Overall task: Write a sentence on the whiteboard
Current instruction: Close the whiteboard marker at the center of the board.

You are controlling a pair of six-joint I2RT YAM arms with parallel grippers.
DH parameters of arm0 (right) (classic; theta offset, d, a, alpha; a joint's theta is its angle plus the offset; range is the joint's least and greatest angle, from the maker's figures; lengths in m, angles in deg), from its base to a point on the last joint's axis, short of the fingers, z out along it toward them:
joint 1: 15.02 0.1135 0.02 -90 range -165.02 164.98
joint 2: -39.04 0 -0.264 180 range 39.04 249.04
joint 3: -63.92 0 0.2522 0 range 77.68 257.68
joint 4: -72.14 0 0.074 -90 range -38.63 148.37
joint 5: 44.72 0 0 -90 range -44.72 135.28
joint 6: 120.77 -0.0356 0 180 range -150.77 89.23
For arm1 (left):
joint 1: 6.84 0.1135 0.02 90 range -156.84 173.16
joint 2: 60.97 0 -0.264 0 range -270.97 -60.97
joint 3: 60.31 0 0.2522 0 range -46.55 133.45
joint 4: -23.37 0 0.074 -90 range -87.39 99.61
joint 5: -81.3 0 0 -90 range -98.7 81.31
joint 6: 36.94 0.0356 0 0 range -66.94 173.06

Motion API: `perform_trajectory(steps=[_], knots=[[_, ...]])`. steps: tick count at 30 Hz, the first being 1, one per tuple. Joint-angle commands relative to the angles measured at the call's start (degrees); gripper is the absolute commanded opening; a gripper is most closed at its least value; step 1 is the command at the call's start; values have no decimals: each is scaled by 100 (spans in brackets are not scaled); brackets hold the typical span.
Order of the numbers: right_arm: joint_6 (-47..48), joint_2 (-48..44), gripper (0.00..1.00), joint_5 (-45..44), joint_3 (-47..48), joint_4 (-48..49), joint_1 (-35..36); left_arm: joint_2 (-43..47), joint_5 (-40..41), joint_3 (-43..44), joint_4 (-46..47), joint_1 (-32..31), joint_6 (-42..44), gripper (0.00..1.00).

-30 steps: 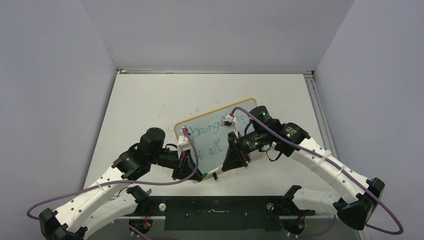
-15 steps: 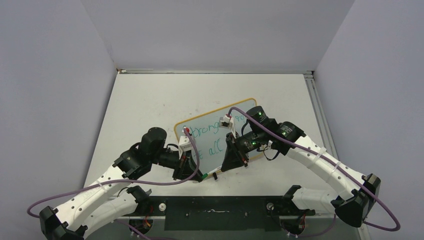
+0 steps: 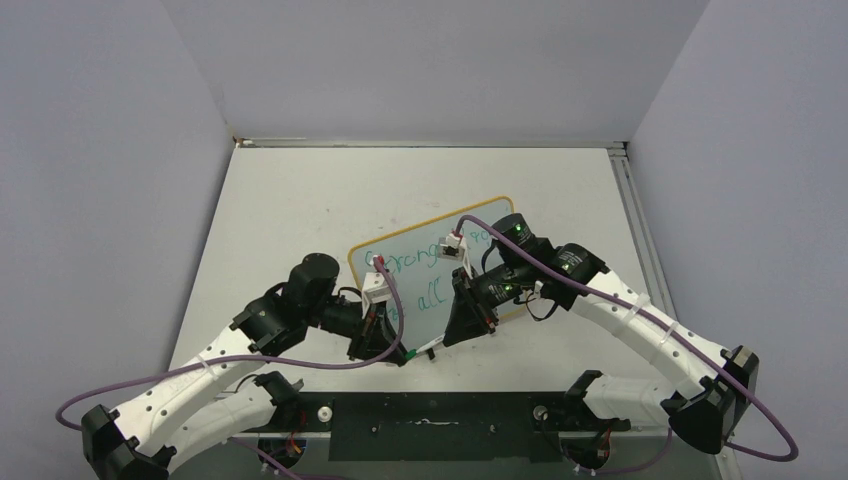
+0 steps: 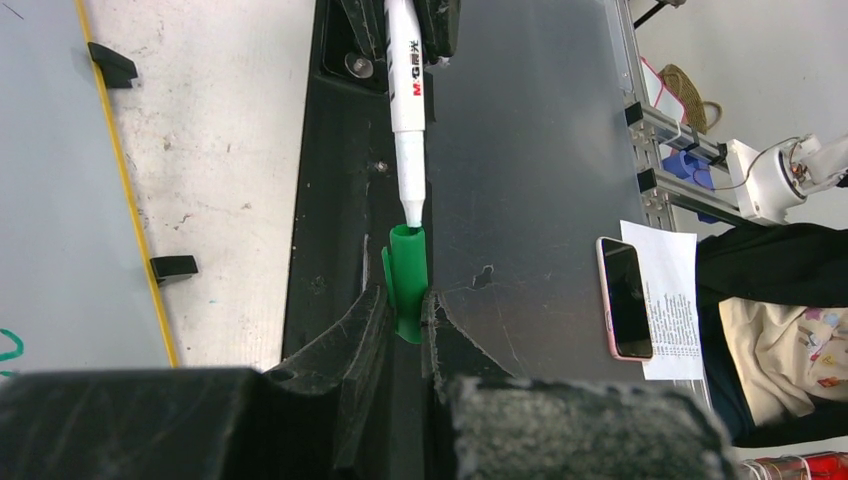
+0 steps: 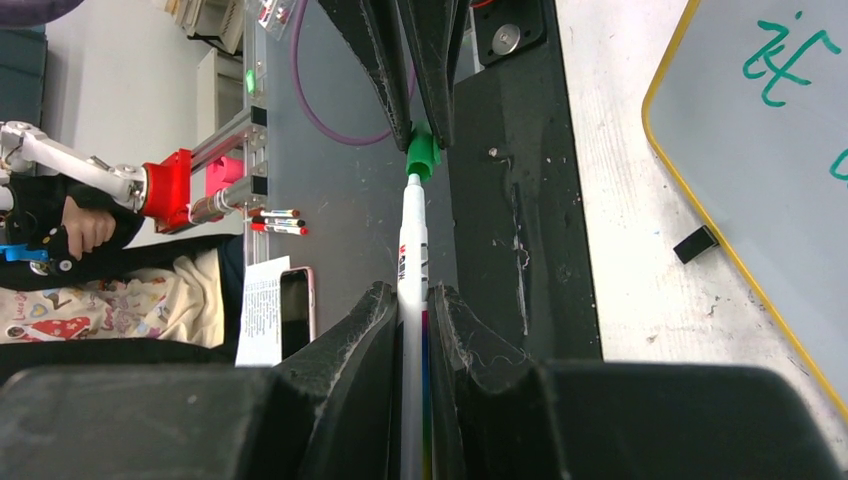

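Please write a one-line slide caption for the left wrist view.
Left gripper holds a green cap; right gripper holds a marker, tip at the cap's opening.

Left gripper (image 4: 405,300) and right gripper (image 5: 412,300) face each other tip to tip over the near edge of the desk (image 3: 300,200). Cap (image 4: 406,275) sits between the left gripper's fingers. Marker (image 5: 411,250) sits between the right gripper's fingers, tip at the cap's mouth. Whiteboard (image 3: 405,283) lies flat on the desk beyond both grippers, with clips (image 4: 172,267) on its edge nearest them. Sentence (image 3: 412,259) is on the whiteboard.
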Motion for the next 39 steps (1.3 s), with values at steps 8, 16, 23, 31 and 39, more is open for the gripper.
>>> perform_trajectory(steps=[8, 16, 23, 31, 39], knots=[[286, 270, 5, 382, -134, 210, 39, -187, -152, 566, 73, -235, 215, 0], [-67, 196, 5, 415, -374, 625, 242, -224, 528, 575, 322, -596, 58, 0], [-1040, -238, 5, 470, -1255, 2140, 240, -136, 972, 271, 1035, -821, -362, 0], [-2225, -757, 5, 517, -2220, 3895, 228, -231, 1111, 397, 1027, -811, -373, 0], [-2768, -1085, 5, 470, -2818, 4783, 205, -199, 1394, 608, 849, -792, -373, 21]])
